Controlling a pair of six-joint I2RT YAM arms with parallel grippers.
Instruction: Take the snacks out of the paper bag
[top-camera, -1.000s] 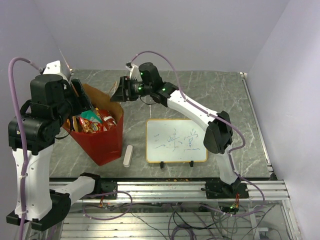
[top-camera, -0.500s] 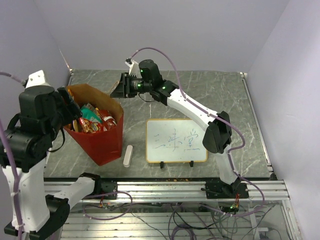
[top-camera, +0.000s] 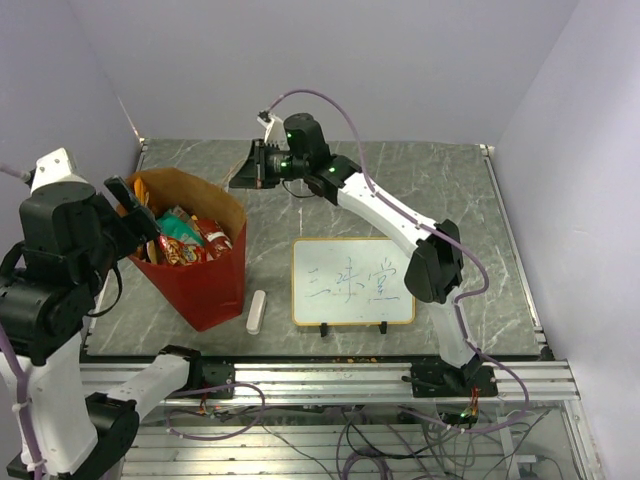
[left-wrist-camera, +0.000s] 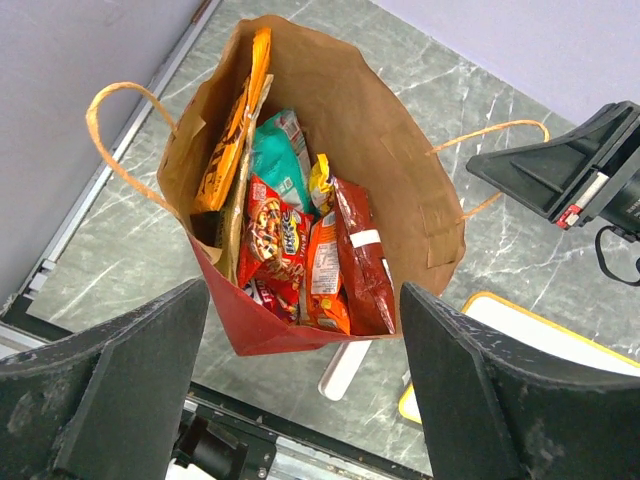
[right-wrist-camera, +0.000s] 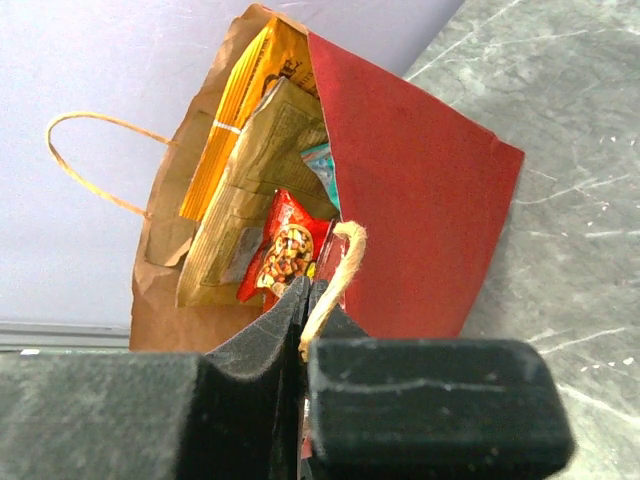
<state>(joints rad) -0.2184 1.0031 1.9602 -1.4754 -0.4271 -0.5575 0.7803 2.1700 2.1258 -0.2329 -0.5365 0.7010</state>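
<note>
grey marbled table (top-camera: 450, 190) with standing red paper bag (top-camera: 205, 285), white eraser (top-camera: 257, 311) just beside it, framed whiteboard (top-camera: 352, 281) near

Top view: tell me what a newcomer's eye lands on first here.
The red paper bag at the left of the table, standing open and stuffed with bright snacks. Next, the right gripper shut on one twine handle beside the bag, while the left gripper hangs open above the bag's left side. A whiteboard with writing lies to the bag's right.

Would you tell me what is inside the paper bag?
Snacks: a flat orange packet, a teal packet, a red packet, others. Anything beneath them is covered.
</note>
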